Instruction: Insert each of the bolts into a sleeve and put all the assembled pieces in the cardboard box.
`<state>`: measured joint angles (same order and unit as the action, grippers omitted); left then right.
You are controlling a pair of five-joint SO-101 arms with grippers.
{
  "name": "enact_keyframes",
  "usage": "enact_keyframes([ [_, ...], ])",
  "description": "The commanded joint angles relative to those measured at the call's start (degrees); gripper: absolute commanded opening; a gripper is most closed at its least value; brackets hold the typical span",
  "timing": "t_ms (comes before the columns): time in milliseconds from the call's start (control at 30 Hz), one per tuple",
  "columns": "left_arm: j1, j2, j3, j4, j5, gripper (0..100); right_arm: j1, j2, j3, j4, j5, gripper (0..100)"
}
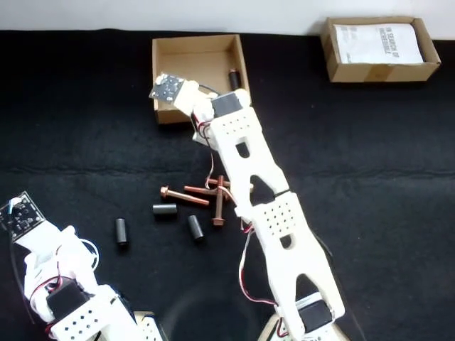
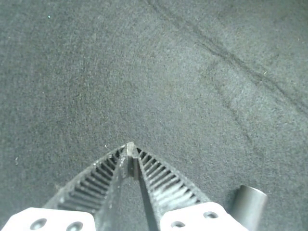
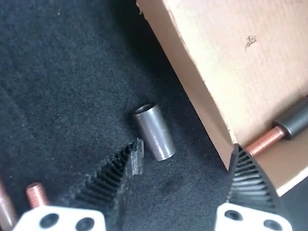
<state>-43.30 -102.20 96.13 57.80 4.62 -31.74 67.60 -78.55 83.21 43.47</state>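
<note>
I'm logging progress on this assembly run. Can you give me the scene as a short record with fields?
cardboard box: holds one assembled piece
sleeves: three loose on the cloth
sleeve: one more lying beside the box's outer wall
bolts: loose cluster mid-table, none sleeved
right gripper: open, at the box wall, over that sleeve
left gripper: shut, empty, over bare cloth
</note>
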Motion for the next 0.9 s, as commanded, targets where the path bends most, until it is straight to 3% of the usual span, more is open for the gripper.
enact_keyframes([
  [0,-0.5,-1.5,0.9,-0.2,-0.1,1,-1.7,-0.4,-8.3,4.8,0.3,25.5],
  [233,-0.5,-1.5,0.9,-0.2,-0.1,1,-5.1,-0.5,-21.0,18.0,0.1,25.5],
  [500,-0.4,-1.5,0.9,-0.2,-0.1,1,-5.2,-1.2,-18.6,17.5,-1.6,25.5],
  [867,-0.4,-1.5,0.9,-0.2,-0.1,1,-1.3,8.0,-16.2,8.5,-1.4,25.5],
])
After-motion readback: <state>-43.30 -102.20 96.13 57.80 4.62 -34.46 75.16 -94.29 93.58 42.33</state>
